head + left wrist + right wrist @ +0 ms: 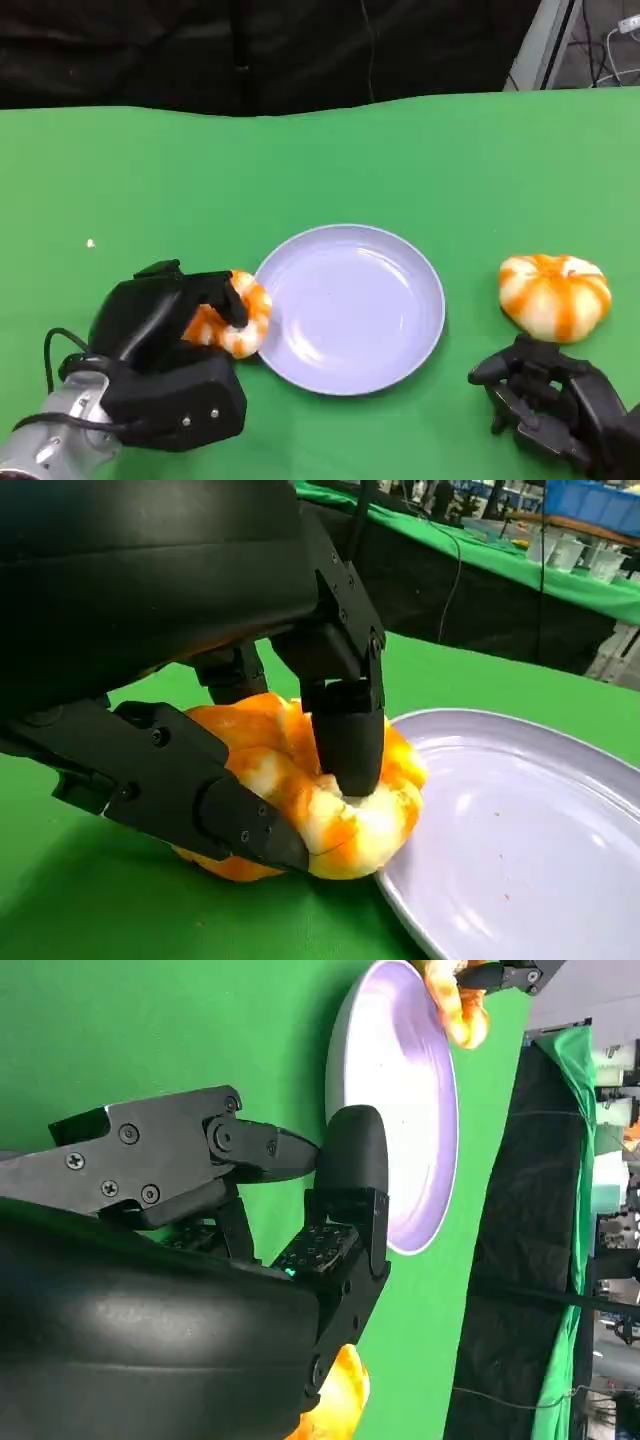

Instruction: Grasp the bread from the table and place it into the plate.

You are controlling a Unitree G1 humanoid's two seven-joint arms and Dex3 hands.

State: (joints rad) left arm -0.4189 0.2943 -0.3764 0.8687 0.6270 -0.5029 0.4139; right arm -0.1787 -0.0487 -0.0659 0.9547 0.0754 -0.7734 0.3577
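left hand gripping bread beside plate, left wrist view shows fingers pressing in

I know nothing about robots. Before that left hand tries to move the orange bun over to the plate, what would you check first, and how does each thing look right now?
1. Grip: left hand holds the bread, fingers pressed into it from both sides: ok.
2. Lifted off the table: cannot tell; it looks low against the cloth.
3. Plate within reach: ok, its rim is right beside the bread.
4. Plate free to receive it: ok, nothing lies in it.
5. Right hand out of the way: ok, it sits near the second bun, off the plate.
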